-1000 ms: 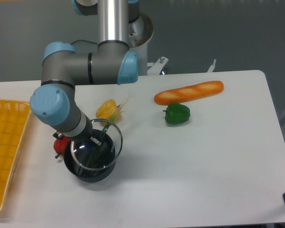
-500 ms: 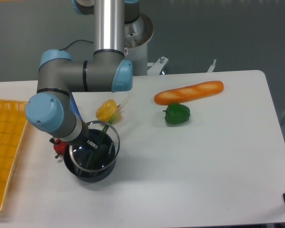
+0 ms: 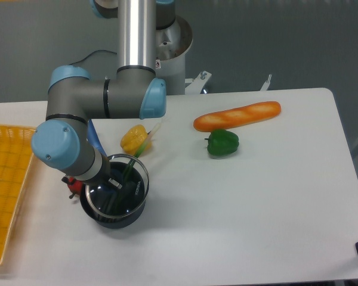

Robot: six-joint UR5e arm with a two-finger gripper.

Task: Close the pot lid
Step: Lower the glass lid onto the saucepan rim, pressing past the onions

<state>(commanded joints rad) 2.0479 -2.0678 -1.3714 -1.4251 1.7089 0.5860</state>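
Right now my tool [image 3: 120, 186] is sitting down over the pot [image 3: 114, 202], which is standing on the white bench [image 3: 244, 196] near its front left part. My arm [image 3: 77, 134] is bending from the grey column at the back, down across the left side, and its wrist is ending just above the pot's rim. The pot lid [image 3: 117, 183] is lying over the mouth of the pot, its thin metal rim showing as a ring that is looking slightly tilted, with the far edge riding a little above the pot's wall. I am seeing the tool's dark tip through and over the glass at about the lid's centre, where the knob would be, but the knob itself is hidden from me, yet the lid has moved along with my tool, so my tool is holding it. The pot's blue handle is showing only as a short strip behind my wrist.

Just left of the pot, touching or nearly touching it, a small red thing [image 3: 75, 184] is peeking out from under my wrist. A yellow pepper [image 3: 135, 139] is lying just behind the pot. Well to the right, a green pepper [image 3: 222, 143] is sitting just in front of a long bread loaf [image 3: 237, 115]. An orange basket [image 3: 6, 179] is lying at the left edge of the bench
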